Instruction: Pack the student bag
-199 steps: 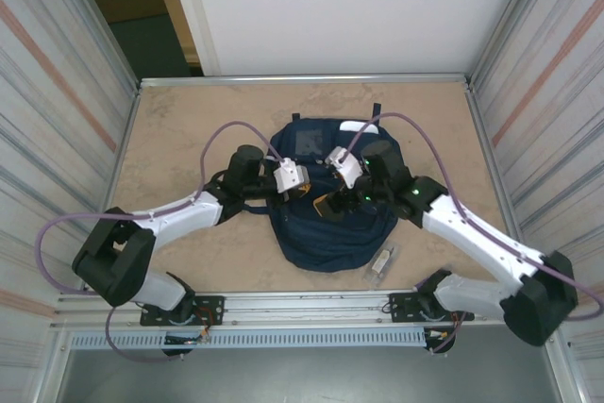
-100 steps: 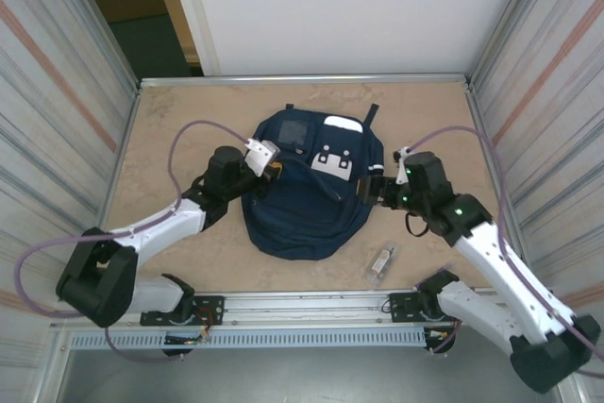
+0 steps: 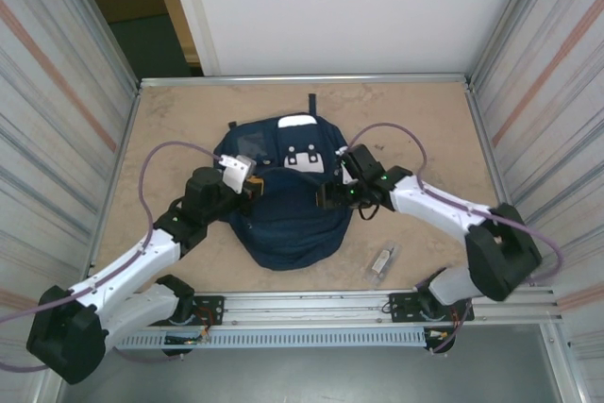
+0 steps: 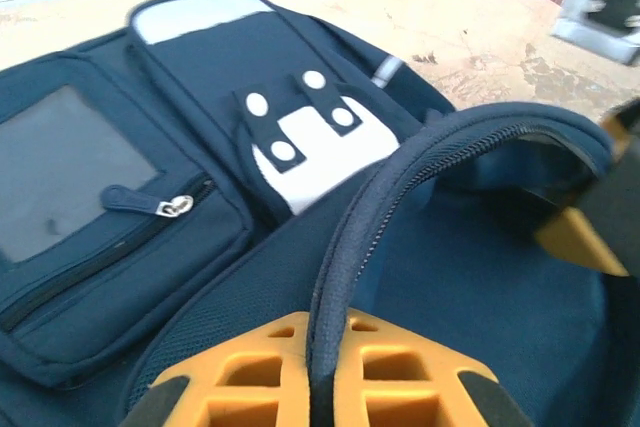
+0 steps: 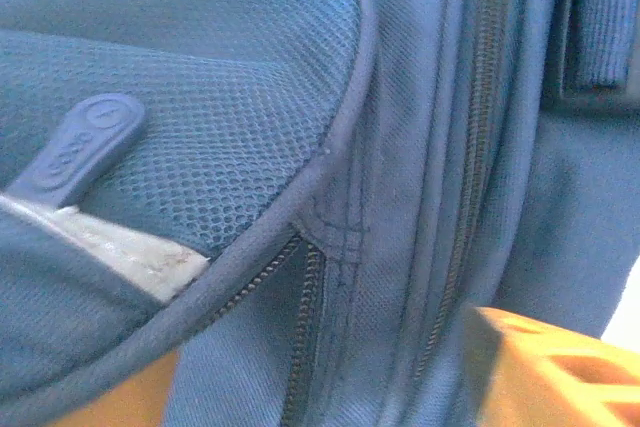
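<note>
The student bag (image 3: 283, 226) lies flat in the middle of the table, navy with a white patch (image 3: 304, 159) near its top. My left gripper (image 3: 253, 186) is at the bag's left side, shut on the zippered rim (image 4: 350, 237) of the bag's opening, which runs up from between the orange fingers (image 4: 250, 377). My right gripper (image 3: 326, 198) rests on the bag's right half. In the right wrist view its orange fingers (image 5: 550, 367) stand apart, with the bag's fabric and a zipper line (image 5: 470, 177) between them. A rubber zipper pull (image 5: 80, 147) lies on mesh fabric at the upper left.
A small clear packet (image 3: 382, 261) lies on the table just right of the bag's near edge. Corrugated metal walls (image 3: 57, 139) close in both sides, and a metal rail (image 3: 302, 307) runs along the near edge. Bare tabletop (image 3: 170, 120) lies left of the bag.
The bag has slid left and towards the near edge with my left gripper holding its rim. My right gripper came in from the bag's right side onto it, and its jaws have narrowed.
</note>
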`<state>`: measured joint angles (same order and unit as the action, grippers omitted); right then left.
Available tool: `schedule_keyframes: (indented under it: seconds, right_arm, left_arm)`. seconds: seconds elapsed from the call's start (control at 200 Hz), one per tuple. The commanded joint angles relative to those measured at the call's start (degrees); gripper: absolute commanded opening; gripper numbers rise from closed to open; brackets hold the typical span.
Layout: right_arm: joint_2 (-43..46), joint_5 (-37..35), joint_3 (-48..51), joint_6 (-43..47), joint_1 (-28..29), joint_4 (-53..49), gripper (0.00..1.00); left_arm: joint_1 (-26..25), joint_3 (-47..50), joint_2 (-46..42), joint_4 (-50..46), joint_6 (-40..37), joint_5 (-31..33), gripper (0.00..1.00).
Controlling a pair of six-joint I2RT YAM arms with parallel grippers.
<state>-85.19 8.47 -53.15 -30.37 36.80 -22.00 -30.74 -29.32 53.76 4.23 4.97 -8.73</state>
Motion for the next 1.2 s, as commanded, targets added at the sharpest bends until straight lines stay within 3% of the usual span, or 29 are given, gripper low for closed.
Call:
schedule_keyframes:
  seconds: [0.0,0.11,0.261,0.501,0.601,0.737,0.822,0.987,1.198]
  right_arm:
    - [-6.43,-1.30,-7.59,2.46,-2.77,4.57,0.65]
    - [-9.98,-0.43,-13.04,2.92,-5.65,3.11,0.66]
    - [-7.61,-0.41,-15.27,-1.06,-7.43,-4.78,0.78]
    - [5.90,-10.29,-4.65,-11.39,-7.57,-20.10,0.81]
    - [11.99,-16.25,0.70,-23.12,-7.53,-28.26,0.82]
    - [18.39,-17.74,7.66,-34.35,-4.29,-35.87,0.81]
    - [21.50,-18.86,11.48,-39.10,-1.36,-36.08,0.79]
    - [22.06,-12.12,15.44,-42.30,0.17,-35.67,0.81]
    - [17.40,-7.11,21.78,-44.09,3.07,-25.33,0.79]
  left_arm:
    - [-0.10,0.35,-2.79,-0.24,2.05,-1.28,0.00]
    - [-0.10,0.59,-3.00,-0.54,-0.60,-1.99,0.00]
    - [-0.07,0.80,-1.86,2.73,-0.94,0.54,0.00]
    - [0.10,-2.03,3.65,3.82,-1.90,-3.35,0.00]
    - [0.15,-3.49,5.29,2.90,-2.20,-5.85,0.00]
    - [0.07,-2.30,5.62,5.99,-1.20,-7.14,0.00]
    - [0.08,-2.06,5.20,7.26,-1.07,-8.83,0.00]
    - [0.07,-0.79,4.34,9.87,0.78,-8.32,0.00]
    - [0.10,0.45,4.27,11.14,1.42,-8.37,0.00]
